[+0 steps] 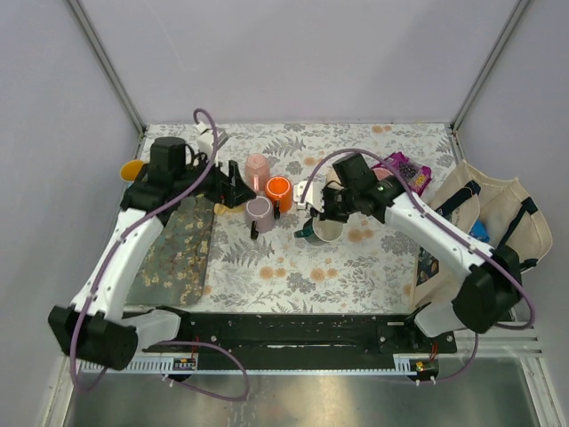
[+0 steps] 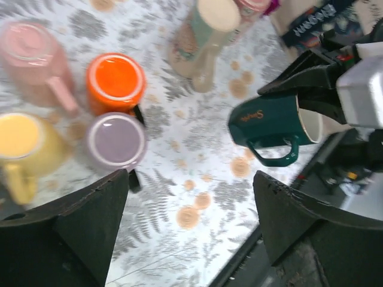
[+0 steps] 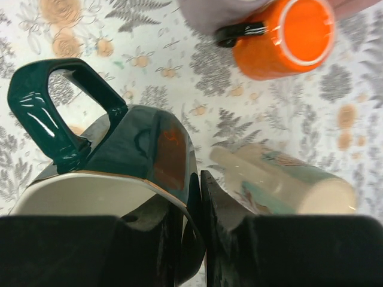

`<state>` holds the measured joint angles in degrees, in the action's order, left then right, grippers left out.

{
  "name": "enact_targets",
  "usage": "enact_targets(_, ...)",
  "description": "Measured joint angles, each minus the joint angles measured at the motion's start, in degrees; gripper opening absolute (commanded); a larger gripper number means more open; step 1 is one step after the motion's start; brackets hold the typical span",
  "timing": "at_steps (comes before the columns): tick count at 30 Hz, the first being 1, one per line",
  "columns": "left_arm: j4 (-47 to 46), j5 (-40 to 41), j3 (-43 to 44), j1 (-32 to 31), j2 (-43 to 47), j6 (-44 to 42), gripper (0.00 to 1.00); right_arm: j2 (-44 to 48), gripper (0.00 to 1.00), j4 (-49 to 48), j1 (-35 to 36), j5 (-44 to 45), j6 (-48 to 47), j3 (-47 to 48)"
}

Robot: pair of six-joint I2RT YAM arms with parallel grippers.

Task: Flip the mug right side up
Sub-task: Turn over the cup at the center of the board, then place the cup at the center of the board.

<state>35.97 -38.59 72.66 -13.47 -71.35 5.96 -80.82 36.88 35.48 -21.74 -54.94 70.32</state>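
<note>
- The green mug [image 2: 269,122] is held by the right hand [image 3: 197,191] at mid-bench. It is tipped over, mouth toward that hand, handle low in the left wrist view. It looks clear of the bench [image 1: 356,267], though I cannot be sure.
- The right hand is closed narrow on the rim wall, one finger inside the cream lining and one outside on the green glaze.
- My judgement: glazed ceramic, so stiff, fairly heavy, slick and liable to chip. A rim pinch may let it swing, so it wants setting down gently, base first. The handle or the opposite wall offers other holds.
- The left hand [image 2: 190,176] stands wide, holding nothing, near the lilac mug [image 2: 115,140] and orange mug [image 2: 115,81].
- A patterned mug [image 3: 281,179] stands upside down just beside the green one.
</note>
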Motion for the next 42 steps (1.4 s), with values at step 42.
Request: enact_targets(42,-3.19,7.30,-9.25,4.07,11.65,-10.23,0.88,-26.47,0.18,10.54,4.66,3.26,0.26,13.07)
